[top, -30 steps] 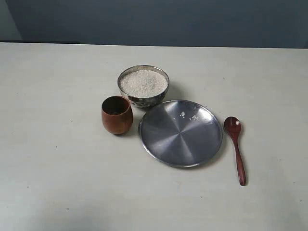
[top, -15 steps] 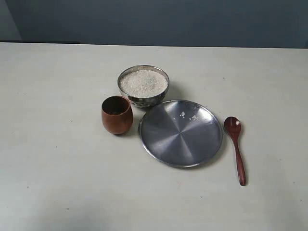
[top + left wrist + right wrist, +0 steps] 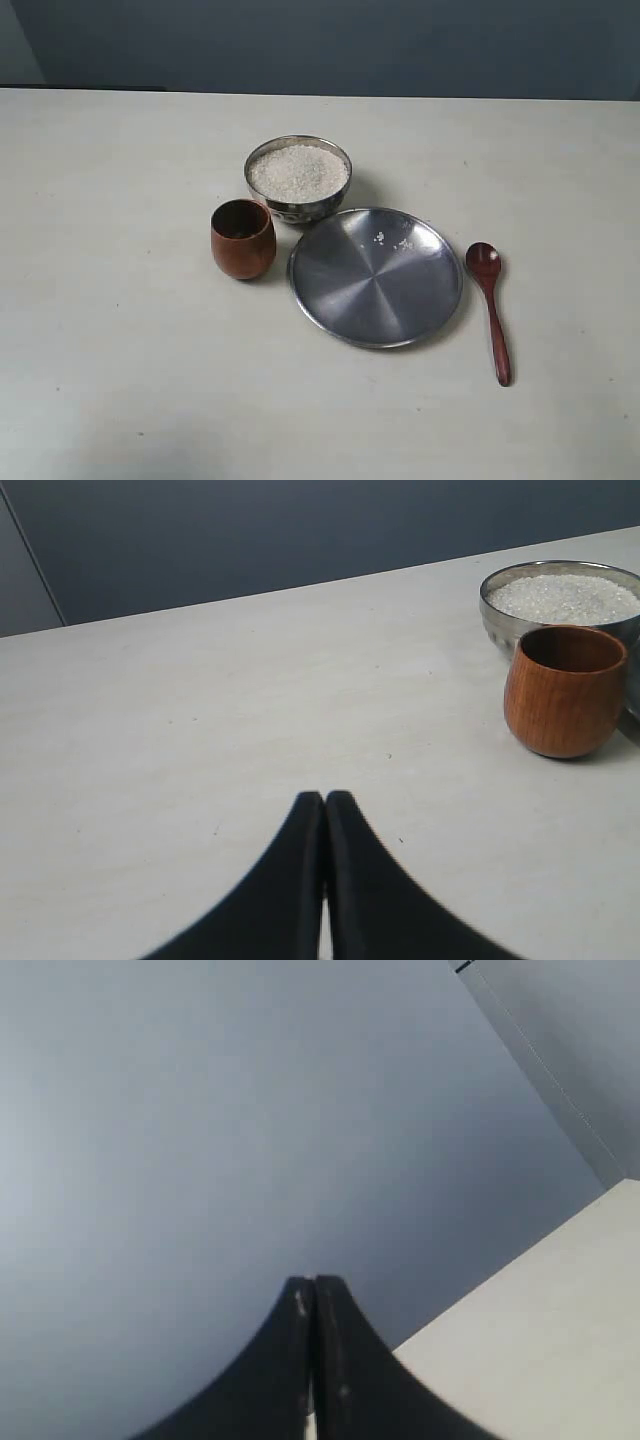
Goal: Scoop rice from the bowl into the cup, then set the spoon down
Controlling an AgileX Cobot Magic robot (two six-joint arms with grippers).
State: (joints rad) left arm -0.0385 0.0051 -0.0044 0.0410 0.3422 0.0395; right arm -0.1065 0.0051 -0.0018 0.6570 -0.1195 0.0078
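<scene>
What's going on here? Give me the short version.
Nothing is being handled yet. The left claw and right claw are both shut and empty. The bowl is full of rice, and the cup stands beside it. The spoon lies on the table right of the plate, which carries a few stray grains. No scooping has begun.

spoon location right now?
Exterior view, right side: the spoon lies on the table just right of the plate, not touching it, scoop end farther from the camera.
</scene>
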